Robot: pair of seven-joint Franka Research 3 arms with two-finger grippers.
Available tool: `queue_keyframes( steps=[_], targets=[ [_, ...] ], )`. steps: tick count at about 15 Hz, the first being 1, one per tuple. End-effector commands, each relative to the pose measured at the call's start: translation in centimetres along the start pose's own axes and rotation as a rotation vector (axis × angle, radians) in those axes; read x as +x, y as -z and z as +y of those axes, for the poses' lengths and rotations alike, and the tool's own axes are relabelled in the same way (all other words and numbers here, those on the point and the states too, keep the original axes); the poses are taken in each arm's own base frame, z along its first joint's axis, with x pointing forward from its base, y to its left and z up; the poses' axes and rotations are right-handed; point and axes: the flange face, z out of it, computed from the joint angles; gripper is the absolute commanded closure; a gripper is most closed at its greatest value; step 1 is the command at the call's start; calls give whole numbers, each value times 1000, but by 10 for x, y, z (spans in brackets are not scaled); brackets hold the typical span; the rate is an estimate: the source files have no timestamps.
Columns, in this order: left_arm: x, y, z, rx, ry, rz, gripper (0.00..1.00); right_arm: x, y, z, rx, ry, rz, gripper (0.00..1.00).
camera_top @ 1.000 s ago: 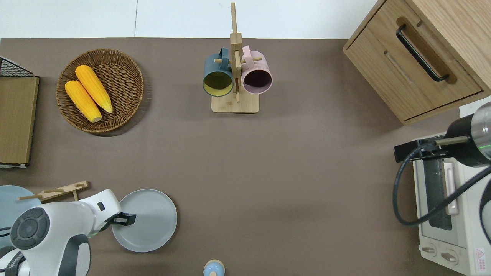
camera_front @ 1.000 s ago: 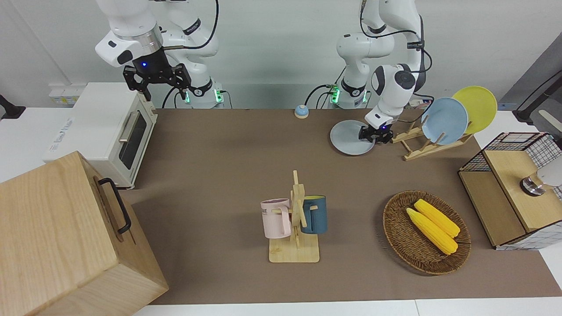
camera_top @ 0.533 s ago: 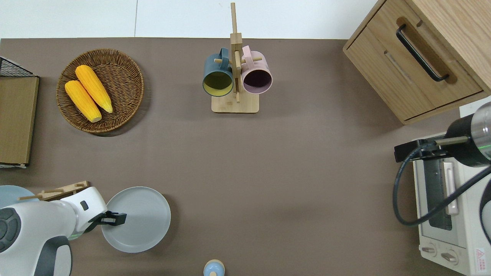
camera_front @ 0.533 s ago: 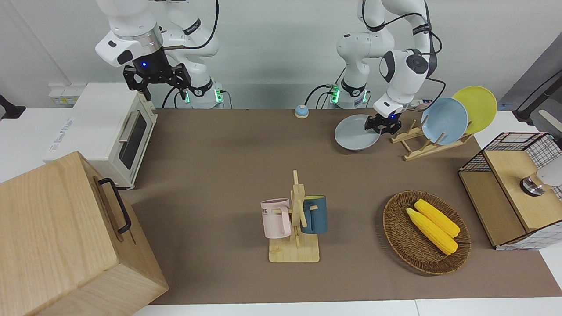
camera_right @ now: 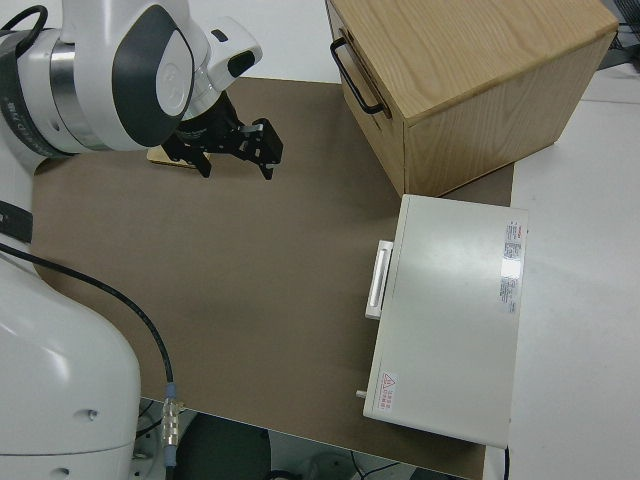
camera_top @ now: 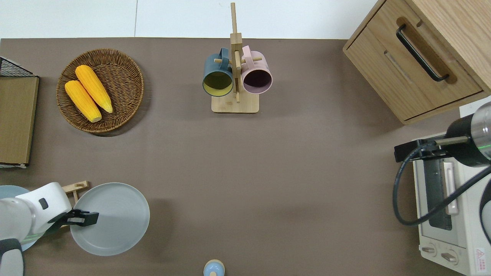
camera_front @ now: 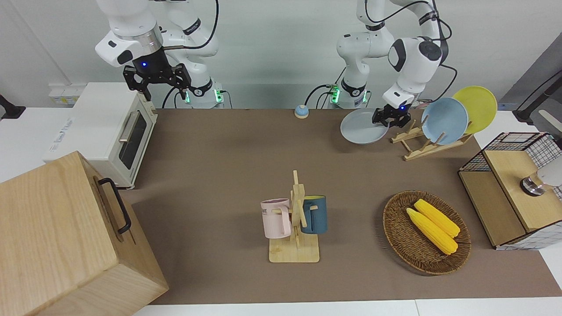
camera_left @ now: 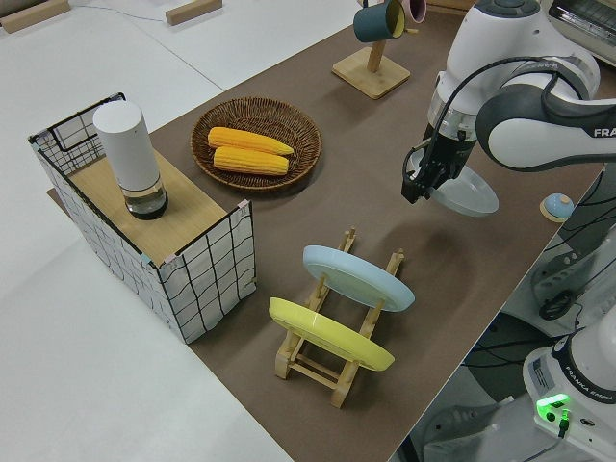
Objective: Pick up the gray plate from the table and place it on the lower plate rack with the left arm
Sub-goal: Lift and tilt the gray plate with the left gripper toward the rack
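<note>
Lifted clear of the worktop point(camera_front: 246, 166) a second ago, the gray plate point(camera_top: 111, 218), pinched by the left end effector point(camera_top: 82, 218), nears the lower plate rack point(camera_front: 410, 142).

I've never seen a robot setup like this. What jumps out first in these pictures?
The left gripper holds the gray plate by its rim, lifted off the table next to the wooden plate rack, where a blue plate and a yellow plate stand. Farther from the robots, a basket holds two corn cobs. The right arm is parked.
</note>
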Motion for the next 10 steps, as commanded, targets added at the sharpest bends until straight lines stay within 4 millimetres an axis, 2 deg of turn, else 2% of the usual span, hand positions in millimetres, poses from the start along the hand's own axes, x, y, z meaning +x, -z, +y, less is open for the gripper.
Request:
queue_keyframes(
  steps=[1,3,6,10],
  targets=[
    [-1,45,-16,82,-29,-37,1000,-3,3,0,7,-1,-6,13],
    [-6,69,-32,124,-5,-57,1000,-3,3,-1,6,1,-6,11],
    [-14,87,-59,209,24,-69,1000,-3,3,-1,6,2,-6,11],
    [-21,107,-73,335,25,-79,1000,-3,3,0,7,-1,-6,11]
  ],
)
